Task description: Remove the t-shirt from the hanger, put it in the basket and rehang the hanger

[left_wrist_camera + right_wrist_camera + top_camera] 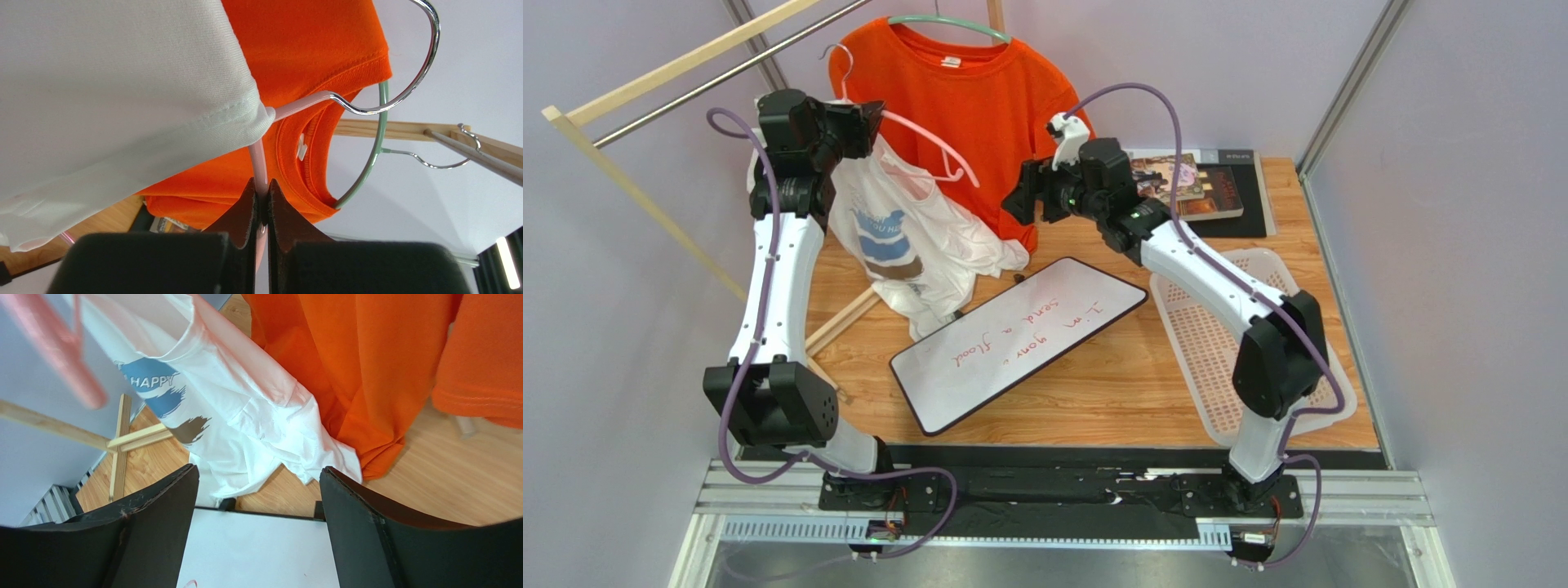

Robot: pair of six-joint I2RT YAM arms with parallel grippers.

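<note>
Jaws of raised left arm (775,276) pinch the pink hanger (258,162)

White t-shirt (891,233) droops, seemingly half off pink hanger (934,143).

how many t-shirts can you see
2. An orange t-shirt hangs on the green hanger at the back; a white t-shirt drapes from the pink hanger clamped in the left gripper.
</note>
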